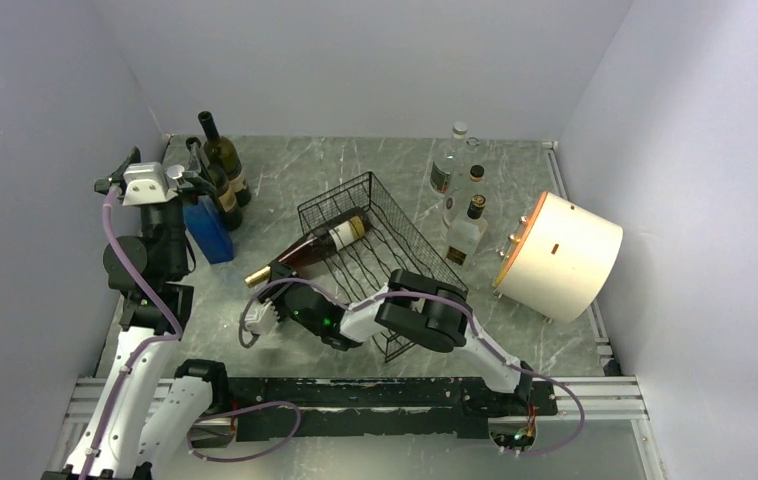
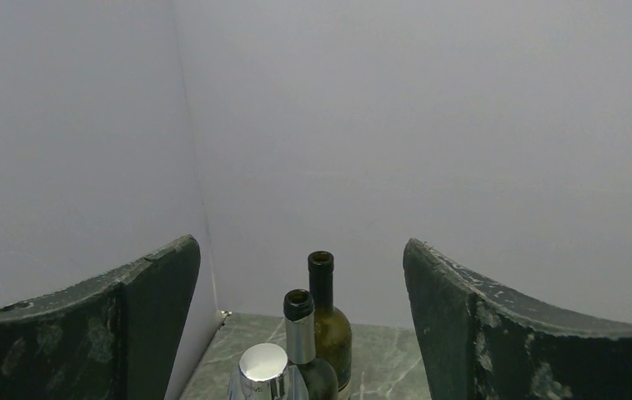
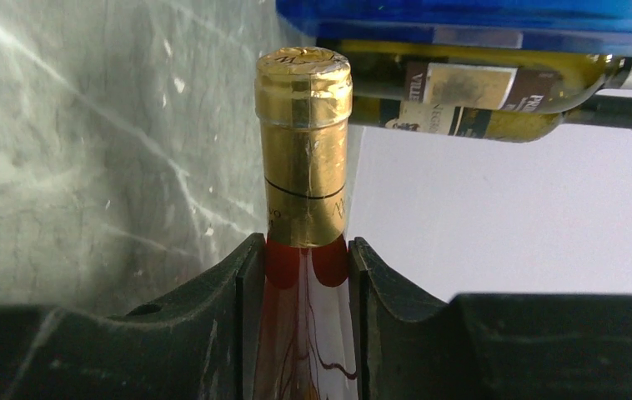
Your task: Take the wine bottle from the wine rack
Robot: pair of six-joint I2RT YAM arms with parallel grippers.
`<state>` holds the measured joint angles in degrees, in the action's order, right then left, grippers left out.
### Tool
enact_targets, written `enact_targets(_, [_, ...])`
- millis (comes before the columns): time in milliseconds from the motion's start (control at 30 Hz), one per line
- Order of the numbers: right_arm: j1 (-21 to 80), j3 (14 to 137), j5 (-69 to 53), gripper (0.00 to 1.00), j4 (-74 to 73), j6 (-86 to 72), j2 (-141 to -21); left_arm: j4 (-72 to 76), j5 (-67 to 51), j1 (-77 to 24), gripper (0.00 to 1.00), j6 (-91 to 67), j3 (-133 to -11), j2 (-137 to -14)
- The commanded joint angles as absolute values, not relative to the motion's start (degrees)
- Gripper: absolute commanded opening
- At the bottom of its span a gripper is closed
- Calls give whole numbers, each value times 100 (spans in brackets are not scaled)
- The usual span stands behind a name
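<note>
Inventory, from beside the table:

- One wine rack (image 1: 402, 232), black thin wire, basket-shaped, with wavy cradles on its floor. It sits just beyond the right gripper.
- One wine bottle (image 1: 323, 241), dark glass with a pale label and a gold foil cap. It lies tilted with its body in the rack and its neck out over the rim nearest the right gripper.
- Two dark green glass bottles (image 1: 225, 160), upright, ahead of and below the left gripper.
- One blue flat-sided container (image 1: 207, 232), below the left gripper.
- Four clear glass bottles (image 1: 466, 198), upright in a cluster, well apart from both grippers on the far side of the rack.
- One white drum (image 1: 567, 256) with an orange rim, on its side beyond those.
- Two arms.

The right arm is stretched low across the table. The right gripper (image 3: 306, 265) is clamped on the wine bottle's neck just under the foil, one finger (image 3: 221, 308) pressed on each side.

The left arm is raised and folded. The left gripper (image 2: 300, 247) faces the back corner, jaws wide apart and holding nothing.
</note>
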<state>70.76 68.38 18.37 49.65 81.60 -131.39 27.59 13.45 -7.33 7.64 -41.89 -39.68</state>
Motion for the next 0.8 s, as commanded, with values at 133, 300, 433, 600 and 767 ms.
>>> enact_targets(133, [7547, 6698, 1196, 12, 5743, 7675, -12505, 2883, 1350, -747, 95, 729, -4209, -3991])
enact_targets(300, [7700, 6444, 1006, 7, 5691, 7011, -11877, 2835, 1278, -723, 94, 686, -4249, -3987])
enact_targets(433, [7920, 6351, 868, 2, 5554, 6823, -11609, 2839, 1350, -712, 94, 703, -4242, -3985])
enact_targets(600, [8047, 6200, 837, 0, 5694, 6258, -11166, 2809, 1276, -694, 94, 651, -4258, -4003])
enact_targets(767, [8052, 5978, 934, 0, 5912, 5485, -10639, 2804, 1270, -690, 93, 626, -4264, -4038])
